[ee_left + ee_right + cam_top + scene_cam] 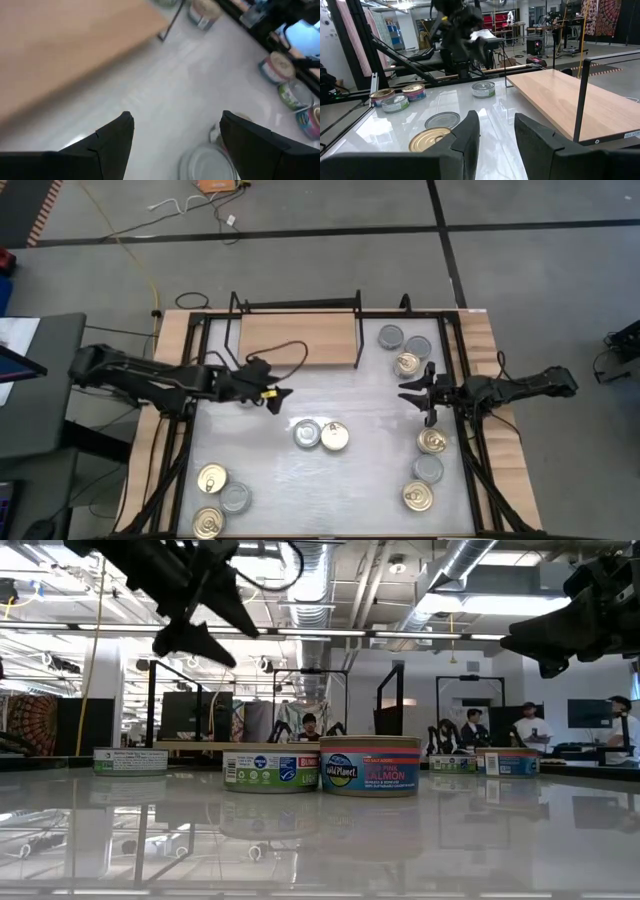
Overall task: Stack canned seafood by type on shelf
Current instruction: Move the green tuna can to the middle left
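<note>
The wooden shelf [300, 338] in its black wire frame stands at the table's far middle, bare. A silver-topped can [307, 433] and a gold-topped can [335, 436] sit side by side mid-table. They show as two labelled tins in the low view [270, 768]. My left gripper [278, 398] is open and empty, raised above the table between the shelf and this pair. In the left wrist view [175, 125] its fingers stand over the silver can [205, 162]. My right gripper [415, 392] is open and empty, raised near the right-hand cans and pointing toward the table's left. It also shows in the right wrist view [496, 122].
Three cans [405, 348] sit at the far right beside the shelf. Three more [428, 470] line the right edge, and three [215, 500] sit at the near left. Black frame rails [190, 430] run along both table sides. People sit in the room beyond [525, 725].
</note>
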### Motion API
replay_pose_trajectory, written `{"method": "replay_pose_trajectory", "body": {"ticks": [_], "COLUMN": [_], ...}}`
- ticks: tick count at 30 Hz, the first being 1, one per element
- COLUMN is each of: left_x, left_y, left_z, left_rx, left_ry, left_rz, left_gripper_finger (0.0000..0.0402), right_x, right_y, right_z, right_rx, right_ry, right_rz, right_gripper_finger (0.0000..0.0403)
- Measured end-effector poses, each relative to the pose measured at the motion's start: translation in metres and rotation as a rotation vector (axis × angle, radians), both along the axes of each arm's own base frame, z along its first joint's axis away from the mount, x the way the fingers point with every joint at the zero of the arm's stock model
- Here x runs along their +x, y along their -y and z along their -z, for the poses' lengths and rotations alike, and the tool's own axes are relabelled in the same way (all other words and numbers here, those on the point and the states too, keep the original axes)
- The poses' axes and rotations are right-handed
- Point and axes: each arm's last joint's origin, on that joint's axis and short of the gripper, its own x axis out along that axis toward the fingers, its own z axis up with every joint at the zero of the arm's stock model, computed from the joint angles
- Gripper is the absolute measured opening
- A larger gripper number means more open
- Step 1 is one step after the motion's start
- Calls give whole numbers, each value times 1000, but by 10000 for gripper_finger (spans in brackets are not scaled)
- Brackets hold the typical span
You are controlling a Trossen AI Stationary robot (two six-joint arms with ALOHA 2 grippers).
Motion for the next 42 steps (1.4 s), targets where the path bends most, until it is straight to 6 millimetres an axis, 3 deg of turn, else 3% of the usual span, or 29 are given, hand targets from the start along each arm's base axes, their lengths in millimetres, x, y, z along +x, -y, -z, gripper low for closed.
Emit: {"method": "replay_pose_trajectory", "body": {"ticks": [9, 17, 24, 27, 34, 37, 42], "left_x": [14, 5, -6, -8, -8, -8, -8], "left_y": [26, 35, 38, 39, 40, 41, 41], "left_z": [30, 46, 66, 70, 71, 71, 71], "left_rx": [-106, -167, -213, -217, -220, -233, -231], "left_ry": [-80, -100, -132, -154, -175, -183, -196], "left_rz": [-8, -127, -164, -136, -88, -72, -47], "left_gripper_finger": [281, 281, 281, 281, 281, 281, 281], "right_x": [0, 0, 0, -1, 4, 19, 64], "right_y": [0, 0, 5, 8, 11, 9, 4], "right_z": [0, -3, -7, -25, -86, -112, -142], "right_rx": [71, 306, 285, 202, 140, 133, 231], "right_ry": [11, 76, 98, 121, 149, 80, -158], "right_rz": [1, 0, 84, 143, 232, 236, 267], "right_gripper_finger": [150, 150, 146, 126, 64, 41, 11]}}
